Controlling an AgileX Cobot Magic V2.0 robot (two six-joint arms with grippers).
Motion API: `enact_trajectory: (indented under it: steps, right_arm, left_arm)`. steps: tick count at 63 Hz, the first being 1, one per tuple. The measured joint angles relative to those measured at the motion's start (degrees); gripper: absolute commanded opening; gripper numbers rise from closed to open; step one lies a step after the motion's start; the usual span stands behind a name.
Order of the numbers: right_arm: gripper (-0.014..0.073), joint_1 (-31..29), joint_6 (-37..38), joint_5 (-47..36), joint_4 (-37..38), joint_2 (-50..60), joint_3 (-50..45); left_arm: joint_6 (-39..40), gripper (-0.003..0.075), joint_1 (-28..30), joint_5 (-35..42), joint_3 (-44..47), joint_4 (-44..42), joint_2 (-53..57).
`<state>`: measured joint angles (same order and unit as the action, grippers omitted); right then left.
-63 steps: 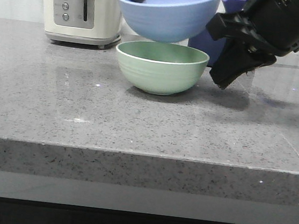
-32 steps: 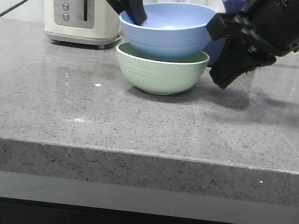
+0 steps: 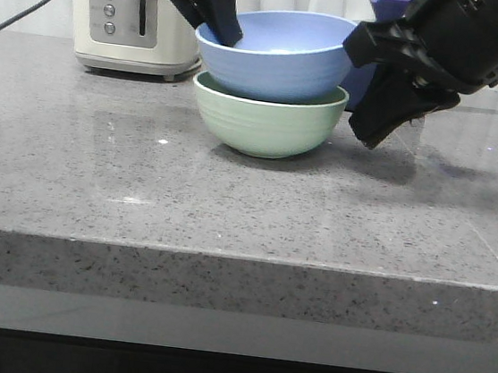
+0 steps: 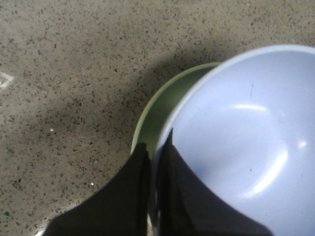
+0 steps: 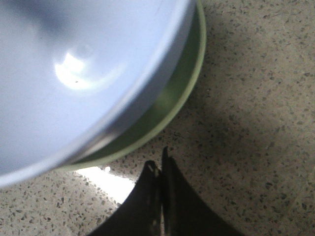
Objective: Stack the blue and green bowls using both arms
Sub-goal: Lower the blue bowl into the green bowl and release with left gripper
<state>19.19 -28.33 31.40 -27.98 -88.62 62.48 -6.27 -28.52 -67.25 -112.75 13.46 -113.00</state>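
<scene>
The blue bowl (image 3: 277, 59) sits nested in the green bowl (image 3: 267, 124) on the grey counter, slightly tilted. My left gripper (image 3: 223, 32) is shut on the blue bowl's left rim, one finger inside and one outside; the left wrist view shows the blue bowl (image 4: 246, 137), the green bowl's rim (image 4: 155, 110) and the gripper (image 4: 153, 152) pinching the rim. My right gripper (image 3: 368, 132) is shut and empty just right of the green bowl, above the counter. The right wrist view shows the gripper (image 5: 160, 169) near the green rim (image 5: 167, 113) under the blue bowl (image 5: 74, 73).
A cream toaster (image 3: 133, 16) stands at the back left. A dark blue pot (image 3: 356, 73) stands behind the bowls, partly hidden by the right arm. The grey speckled counter (image 3: 228, 211) reaches forward to its front edge.
The blue bowl has come down from above the green bowl into it and settled a little lower, still held by my left gripper. The right arm has not moved.
</scene>
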Motion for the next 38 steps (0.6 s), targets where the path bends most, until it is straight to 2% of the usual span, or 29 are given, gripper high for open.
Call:
enact_trajectory:
  steps: [5,8,17,24,38]
  right_arm:
    - [-0.0064,0.00,0.00,0.00,0.00,0.00,0.00]
    - [-0.0064,0.00,0.00,0.00,0.00,0.00,0.00]
    - [-0.0064,0.00,0.00,0.00,0.00,0.00,0.00]
    - [-0.0064,0.00,0.00,0.00,0.00,0.00,0.00]
    - [-0.0064,0.00,0.00,0.00,0.00,0.00,0.00]
  left_arm:
    - [0.00,-0.0010,0.00,-0.13,-0.10,0.00,-0.42]
    - [0.00,0.0022,0.00,-0.23,-0.10,0.00,-0.74]
    - [0.00,0.0215,0.00,-0.25,-0.10,0.33,-1.45]
    - [0.00,0.0329,0.00,-0.01,-0.10,0.33,-1.43]
    - [0.00,0.0347,0.00,0.38,-0.10,0.51,-1.43]
